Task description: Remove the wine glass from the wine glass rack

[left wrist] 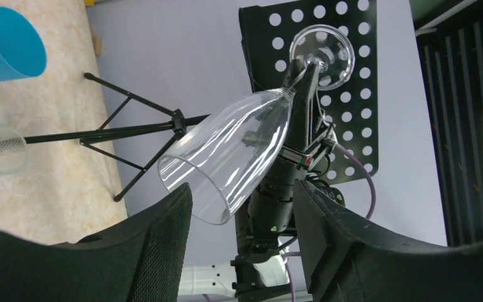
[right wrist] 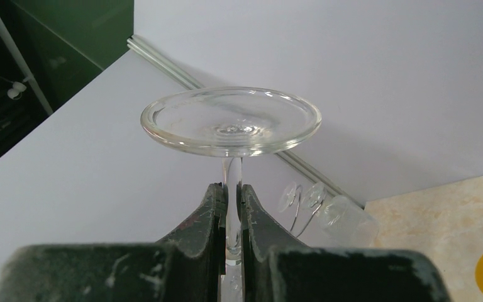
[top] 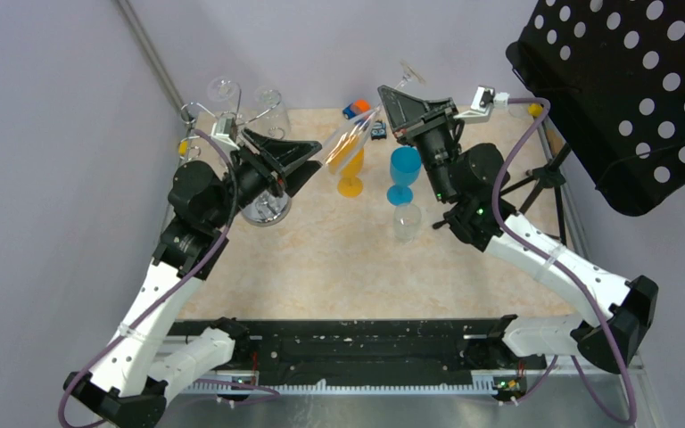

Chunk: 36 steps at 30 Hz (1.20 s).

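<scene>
Above the middle of the counter [top: 339, 267], the wine glass [left wrist: 233, 151] hangs in the air, tilted, foot up and mouth slanting down toward the left arm. The right tool [right wrist: 231, 195] is clamped tight on its thin stem just under the round foot. The left tool [left wrist: 242, 207] stands with its fingers apart, close by the rim of the bowl but not gripping it. The wine glass rack [top: 264, 214] sits at the counter's left, behind the left arm, well apart from the held glass, with other clear glasses at its top. An orange glass [top: 350, 183], a blue glass [top: 404, 169] and a clear cup [top: 406, 221] stand on the counter below.
</scene>
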Each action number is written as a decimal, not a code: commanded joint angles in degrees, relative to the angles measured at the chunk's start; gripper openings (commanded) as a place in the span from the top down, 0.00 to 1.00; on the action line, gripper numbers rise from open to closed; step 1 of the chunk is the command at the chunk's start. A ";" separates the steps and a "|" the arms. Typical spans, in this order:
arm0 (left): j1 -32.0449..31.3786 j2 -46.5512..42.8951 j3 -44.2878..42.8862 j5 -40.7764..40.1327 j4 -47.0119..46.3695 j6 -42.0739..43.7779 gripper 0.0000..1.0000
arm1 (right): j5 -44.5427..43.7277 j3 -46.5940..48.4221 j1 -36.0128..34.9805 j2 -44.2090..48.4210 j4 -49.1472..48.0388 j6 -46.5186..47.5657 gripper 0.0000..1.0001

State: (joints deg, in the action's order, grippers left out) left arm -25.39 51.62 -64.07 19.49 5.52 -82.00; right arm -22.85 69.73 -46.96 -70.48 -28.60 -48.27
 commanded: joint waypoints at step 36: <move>-0.72 2.62 -9.41 -5.96 -5.78 16.73 1.00 | 3.07 -11.44 0.30 4.46 -2.05 -10.79 0.32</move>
State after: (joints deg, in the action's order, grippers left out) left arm -26.13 54.74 -71.05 16.29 -0.86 -71.50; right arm -20.47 59.29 -46.37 -69.14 -31.27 -60.36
